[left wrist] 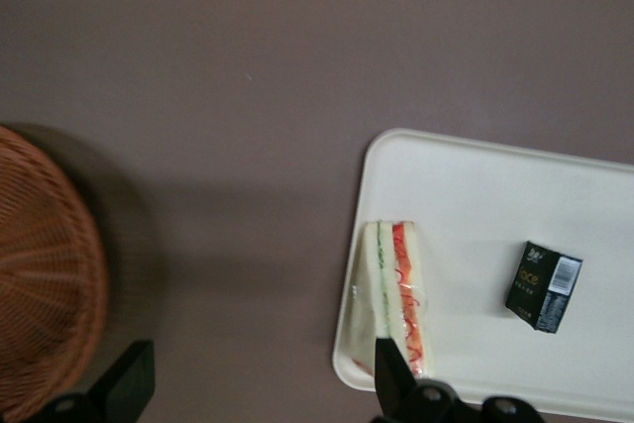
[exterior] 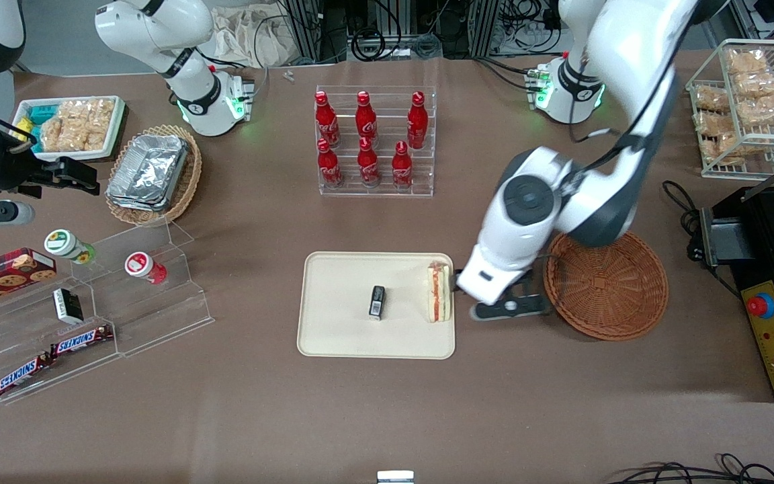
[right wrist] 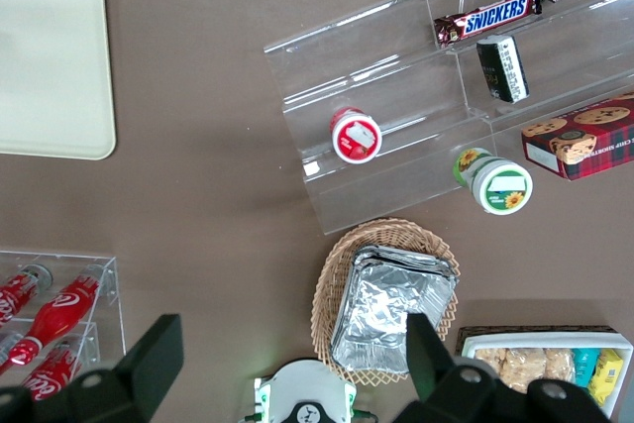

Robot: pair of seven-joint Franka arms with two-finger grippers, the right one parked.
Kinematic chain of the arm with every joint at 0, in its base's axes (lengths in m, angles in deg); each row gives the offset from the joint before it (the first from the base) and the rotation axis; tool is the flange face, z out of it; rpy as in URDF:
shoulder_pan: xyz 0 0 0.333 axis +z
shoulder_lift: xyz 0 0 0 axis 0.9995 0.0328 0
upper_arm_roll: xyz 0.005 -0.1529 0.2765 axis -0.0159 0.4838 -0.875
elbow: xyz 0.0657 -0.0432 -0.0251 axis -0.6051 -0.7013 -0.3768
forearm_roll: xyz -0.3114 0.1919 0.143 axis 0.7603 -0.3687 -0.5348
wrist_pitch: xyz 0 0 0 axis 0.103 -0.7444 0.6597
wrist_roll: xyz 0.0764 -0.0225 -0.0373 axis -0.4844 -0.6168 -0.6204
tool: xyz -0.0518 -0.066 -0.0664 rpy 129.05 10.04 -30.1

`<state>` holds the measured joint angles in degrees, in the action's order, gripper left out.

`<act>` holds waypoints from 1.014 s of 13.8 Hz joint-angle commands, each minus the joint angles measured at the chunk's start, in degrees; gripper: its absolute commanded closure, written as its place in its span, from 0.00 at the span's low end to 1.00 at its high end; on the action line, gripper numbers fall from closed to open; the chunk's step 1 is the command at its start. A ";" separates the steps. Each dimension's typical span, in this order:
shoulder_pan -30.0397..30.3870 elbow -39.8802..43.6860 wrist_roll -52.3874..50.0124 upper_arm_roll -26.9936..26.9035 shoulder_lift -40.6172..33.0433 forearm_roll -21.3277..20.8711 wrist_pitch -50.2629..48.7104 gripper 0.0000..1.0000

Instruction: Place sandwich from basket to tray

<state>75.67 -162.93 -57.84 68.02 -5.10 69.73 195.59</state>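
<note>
The sandwich lies on the cream tray, on the tray's edge nearest the basket, its red and green filling showing. It also shows in the left wrist view on the tray. The round reddish-brown basket is empty; part of it shows in the wrist view. My left gripper hangs over the bare table between tray and basket, open and empty. One fingertip is in line with the sandwich's end.
A small black box lies mid-tray. A clear rack of red bottles stands farther from the camera. An oval wicker basket with foil containers and clear snack steps lie toward the parked arm's end. A wire rack and black machine stand at the working arm's end.
</note>
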 commanded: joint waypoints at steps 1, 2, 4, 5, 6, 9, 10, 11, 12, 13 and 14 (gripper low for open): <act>5.57 -1.75 8.73 0.23 -5.55 5.86 -6.70 0.00; 7.51 -1.92 10.76 0.23 -6.70 5.96 -8.73 0.00; 11.46 -2.27 14.54 0.23 -8.89 5.97 -11.90 0.00; 13.31 -2.36 15.95 0.23 -9.60 6.05 -12.79 0.00; 14.29 -2.53 16.40 0.15 -11.09 6.23 -14.10 0.00; 17.20 -4.81 20.95 -1.16 -17.93 7.63 -18.93 0.00; 16.33 -5.43 23.33 -4.91 -20.13 8.16 -21.04 0.00; 15.36 -5.70 24.83 -7.82 -22.24 9.38 -23.06 0.00; 14.22 -5.53 25.72 -10.98 -23.74 10.09 -24.38 0.00; 11.60 -5.44 25.81 -14.58 -25.41 10.18 -25.61 0.00; 8.96 -5.61 25.90 -18.01 -27.25 10.10 -26.93 0.00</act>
<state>89.43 -165.64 -32.82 55.85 -27.57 78.79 170.12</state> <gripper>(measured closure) 0.000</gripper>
